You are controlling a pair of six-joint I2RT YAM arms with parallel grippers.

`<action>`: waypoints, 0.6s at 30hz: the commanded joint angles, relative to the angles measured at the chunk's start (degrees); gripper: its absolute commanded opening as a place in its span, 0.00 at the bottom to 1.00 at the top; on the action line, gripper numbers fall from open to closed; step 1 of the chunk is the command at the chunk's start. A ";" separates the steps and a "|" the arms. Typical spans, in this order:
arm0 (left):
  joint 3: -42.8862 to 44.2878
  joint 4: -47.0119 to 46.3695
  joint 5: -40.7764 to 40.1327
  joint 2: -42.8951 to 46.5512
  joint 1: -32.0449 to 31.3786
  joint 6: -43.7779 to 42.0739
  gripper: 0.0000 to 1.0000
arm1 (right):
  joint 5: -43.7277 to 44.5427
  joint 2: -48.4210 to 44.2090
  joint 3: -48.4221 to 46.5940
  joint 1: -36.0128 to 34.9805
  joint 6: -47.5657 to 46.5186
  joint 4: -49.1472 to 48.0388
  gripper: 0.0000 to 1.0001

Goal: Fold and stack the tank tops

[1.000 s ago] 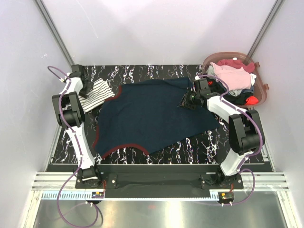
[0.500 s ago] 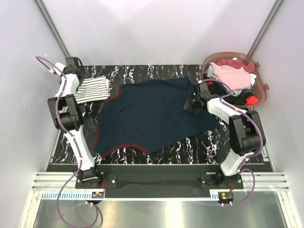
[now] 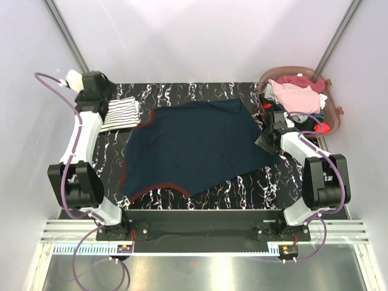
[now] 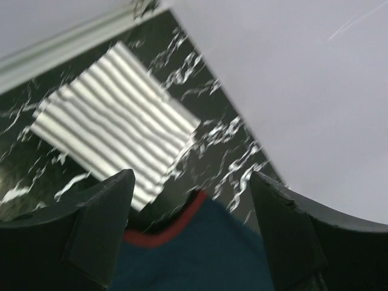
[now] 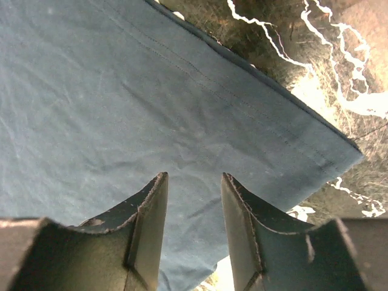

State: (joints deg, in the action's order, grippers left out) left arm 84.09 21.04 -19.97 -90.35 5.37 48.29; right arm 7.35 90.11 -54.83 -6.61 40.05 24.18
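The navy tank top (image 3: 194,148) with dark red trim lies spread flat in the middle of the table. It also shows in the right wrist view (image 5: 151,91) and the left wrist view (image 4: 200,248). The striped tank top (image 3: 121,114) lies folded into a small rectangle at the back left, seen in the left wrist view (image 4: 115,121) too. My left gripper (image 3: 100,104) hovers open and empty above the striped top's left side (image 4: 191,176). My right gripper (image 3: 265,137) is open and empty just over the navy top's right edge (image 5: 193,176).
A brown basket (image 3: 330,91) holding pink, red and dark clothes (image 3: 294,94) stands at the back right corner, close behind my right arm. White walls enclose the black marbled table (image 3: 242,182) on three sides.
My left gripper has let go of the striped top and drawn back and up to the left. My right gripper has moved right, from on the navy top to its right edge.
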 commanded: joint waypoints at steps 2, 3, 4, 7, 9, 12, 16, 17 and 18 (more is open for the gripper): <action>-9.02 -1.96 3.26 7.36 -0.18 0.40 0.84 | 3.90 2.09 -1.68 -0.42 3.63 0.78 0.47; -11.56 -2.05 3.44 9.90 -0.35 0.57 0.84 | 3.81 2.61 -1.77 -0.33 4.06 0.95 0.46; -12.80 -2.31 3.53 11.06 -0.97 0.31 0.84 | 4.42 3.92 -1.86 -0.16 5.63 0.95 0.45; -17.55 -3.11 1.52 15.02 -4.03 -1.18 0.88 | 4.77 6.47 -2.82 0.28 7.66 2.62 0.43; -20.79 -3.46 -1.21 16.33 -5.01 -1.10 0.90 | 5.04 7.97 -3.88 0.28 8.55 5.08 0.41; -24.49 -5.21 0.10 15.82 -6.42 0.31 0.90 | 6.53 10.44 -4.76 0.20 11.61 8.76 0.36; -26.00 -4.87 1.16 13.71 -6.42 1.45 0.90 | 10.48 11.41 -4.24 0.55 17.33 15.36 0.32; -26.09 -4.87 1.24 13.18 -6.42 1.71 0.90 | 10.83 11.15 -3.54 0.81 18.82 17.72 0.31; -25.91 -4.78 1.25 12.05 -6.42 1.89 0.90 | 11.10 10.54 -1.53 1.42 21.10 18.17 0.31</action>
State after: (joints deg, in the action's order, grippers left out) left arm 58.41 18.52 -18.65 -76.69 -1.19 48.95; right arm 14.50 99.92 -59.59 -6.50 52.58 31.68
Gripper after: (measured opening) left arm 0.900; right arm 0.309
